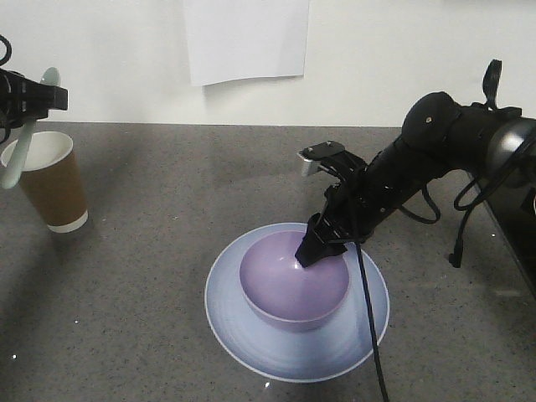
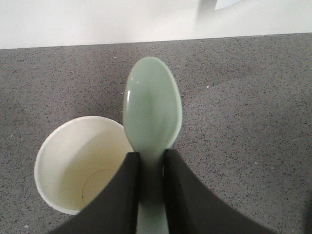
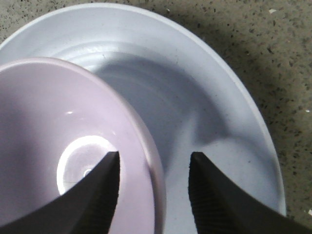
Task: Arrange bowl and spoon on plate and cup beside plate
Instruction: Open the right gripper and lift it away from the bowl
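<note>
Now the left gripper (image 2: 151,168) is pinching the spoon (image 2: 152,109) by its handle, holding it above the table (image 1: 151,251) just beside the upright cup (image 1: 50,180). Meanwhile the right gripper (image 3: 153,168) is straddling the bowl's (image 1: 293,285) rim with its jaws spread apart, one finger inside, one outside. That bowl is sitting on the plate (image 1: 251,343), well apart from the cup.

One lilac bowl (image 1: 295,289), one pale blue plate (image 1: 251,335), one kraft paper cup (image 1: 48,180), one mint-green spoon (image 2: 152,109), two black grippers, one white paper sheet (image 1: 244,38) on wall
</note>
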Controlling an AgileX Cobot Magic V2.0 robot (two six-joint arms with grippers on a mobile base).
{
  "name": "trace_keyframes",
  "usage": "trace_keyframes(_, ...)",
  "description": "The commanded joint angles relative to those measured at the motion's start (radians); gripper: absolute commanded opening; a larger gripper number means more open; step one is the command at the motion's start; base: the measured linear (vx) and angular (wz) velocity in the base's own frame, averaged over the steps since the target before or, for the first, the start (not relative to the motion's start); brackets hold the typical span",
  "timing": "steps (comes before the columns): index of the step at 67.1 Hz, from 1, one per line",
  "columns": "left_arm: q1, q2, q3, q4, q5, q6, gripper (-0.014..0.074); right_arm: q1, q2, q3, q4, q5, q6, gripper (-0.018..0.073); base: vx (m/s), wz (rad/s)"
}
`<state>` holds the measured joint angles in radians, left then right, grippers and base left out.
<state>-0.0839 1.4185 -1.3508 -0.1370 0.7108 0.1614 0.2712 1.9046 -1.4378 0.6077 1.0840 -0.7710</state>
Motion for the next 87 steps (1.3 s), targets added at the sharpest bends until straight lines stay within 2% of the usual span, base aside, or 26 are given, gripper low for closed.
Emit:
trace_keyframes(1,-0.001,-0.034,-0.026,-0.014,-0.057,-0.009,-0.0006,-0.003,-0.053,-0.045,0.027,-0.005,-0.002,0.0356,0.00,0.00)
trace_keyframes(11,-0.001,-0.034,-0.026,-0.014,-0.057,-0.009,-0.0006,-0.003,-0.071,-0.102,0.019,0.006,0.018,0.0356,0.00,0.00)
trace_keyframes(18,-0.001,-0.034,-0.026,-0.014,-0.058,-0.009,-0.0006,-0.004,-0.089,-0.161,-0.029,0.008,0.047,0.0356,0.00,0.00)
trace_keyframes(26,-0.001,-0.034,-0.026,-0.014,-0.058,-0.009,-0.0006,-0.004,-0.117,-0.245,-0.116,0.011,0.113,0.0354,0.00,0.00)
trace_keyframes(33,-0.001,-0.034,-0.026,-0.014,-0.058,-0.009,-0.0006,-0.009,-0.161,-0.311,-0.170,0.012,0.212,0.0337,0.00,0.00)
trace_keyframes(42,-0.001,-0.034,-0.026,-0.014,-0.060,-0.009,-0.0006,-0.034,-0.239,-0.351,-0.134,0.006,0.309,0.0227,0.00,0.00)
trace_keyframes(46,-0.001,-0.034,-0.026,-0.014,-0.062,-0.009,-0.0006,-0.044,-0.298,-0.351,-0.105,-0.006,0.306,0.0150,0.00,0.00)
trace_keyframes(54,-0.001,-0.034,-0.026,-0.014,-0.060,-0.009,-0.0006,-0.044,-0.397,-0.351,-0.108,-0.021,0.280,-0.0015,0.00,0.00)
trace_keyframes(63,-0.001,-0.034,-0.026,-0.014,-0.048,-0.009,-0.0006,-0.041,-0.517,-0.340,-0.101,-0.005,0.271,-0.0004,0.00,0.00)
trace_keyframes(71,-0.001,-0.034,-0.026,-0.036,-0.028,0.000,-0.0006,-0.041,-0.648,-0.223,-0.095,-0.060,0.256,-0.0004,0.00,0.00)
trace_keyframes(77,-0.001,-0.034,-0.026,-0.075,-0.001,0.032,-0.0006,-0.041,-0.780,-0.055,-0.097,-0.131,0.249,-0.0004,0.00,0.00)
trace_keyframes(87,-0.002,-0.034,-0.026,-0.245,0.067,0.153,-0.0006,-0.041,-0.996,0.283,-0.097,-0.266,0.240,-0.0004,0.00,0.00)
